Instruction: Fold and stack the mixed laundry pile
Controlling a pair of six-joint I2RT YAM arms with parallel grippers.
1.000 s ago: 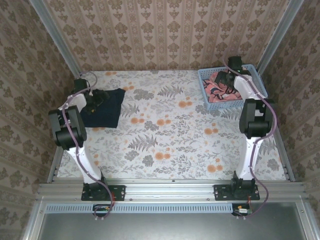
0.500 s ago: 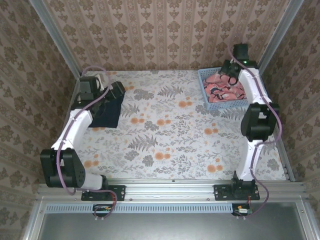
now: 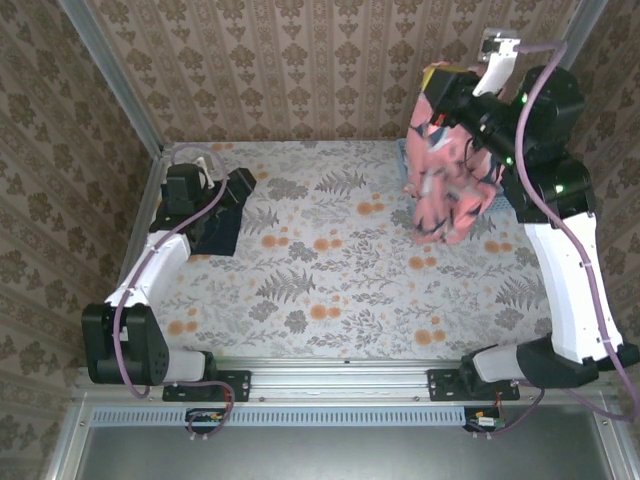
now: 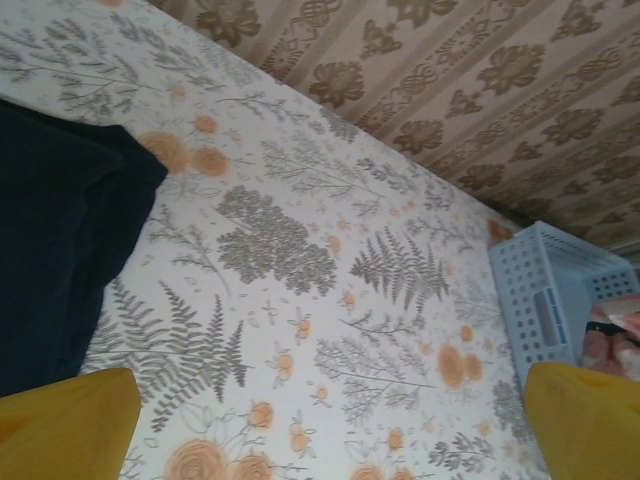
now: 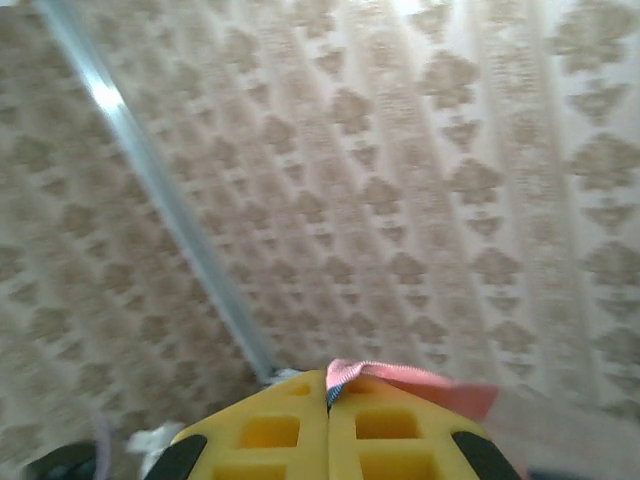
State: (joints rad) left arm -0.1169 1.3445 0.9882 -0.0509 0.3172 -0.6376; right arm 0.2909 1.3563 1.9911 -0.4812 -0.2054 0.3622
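1. Top external: pink garment (image 3: 445, 190) dangles above the tabletop (image 3: 330, 290); navy T-shirt (image 3: 215, 228) lies far left.
2. Left wrist: left fingers (image 4: 65, 425) released, empty, beside the T-shirt (image 4: 60, 250).
3. Right wrist: right fingers (image 5: 270, 430) clenched on the pink hem (image 5: 400, 378). Risk: the thin pinch slips and the garment drops crumpled.

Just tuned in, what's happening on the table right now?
The right gripper is shut on the pink patterned garment and holds it high, so it hangs above the floral table in front of the light blue basket. The left gripper is open and holds nothing, poised at the edge of the dark navy T-shirt lying at the table's far left. Nothing is stacked yet.
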